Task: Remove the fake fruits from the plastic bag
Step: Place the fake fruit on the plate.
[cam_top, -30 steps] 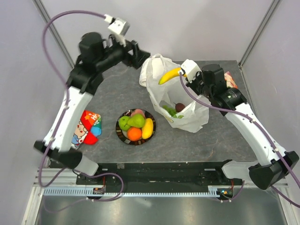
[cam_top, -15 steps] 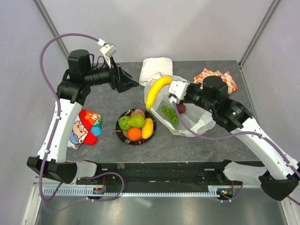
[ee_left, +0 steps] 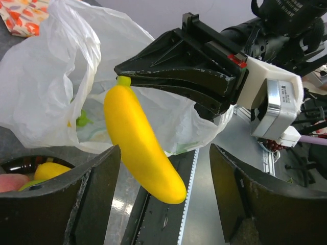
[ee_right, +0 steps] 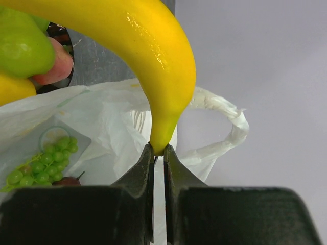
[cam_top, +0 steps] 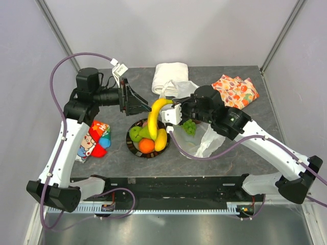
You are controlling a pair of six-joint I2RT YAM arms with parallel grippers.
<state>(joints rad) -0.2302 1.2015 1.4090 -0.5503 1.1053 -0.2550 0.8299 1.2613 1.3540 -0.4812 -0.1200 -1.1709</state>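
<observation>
Right gripper (cam_top: 173, 102) pinches the thin stem of a glossy, curved yellow banana (cam_top: 153, 115), hanging above the far rim of the round plate (cam_top: 131, 146) of smooth plastic fruits (cam_top: 147, 146). Right of the plate lies the crinkly, half-clear white bag (cam_top: 208, 139) with bumpy green grapes (cam_top: 190, 126) inside. Left gripper (cam_top: 139, 103) stands open just behind the plate. A second ago the banana was above the bag.

I find nothing I can read with confidence. Right of centre in the left wrist view, a small dark label (ee_left: 282, 94) on the white and silver motor housing (ee_left: 273, 87) carries print too tiny for me. Left of centre in the overhead view, the red, blue and white cartoon-printed cloth (cam_top: 94, 139) bears pale marks, perhaps letters; I cannot tell.
</observation>
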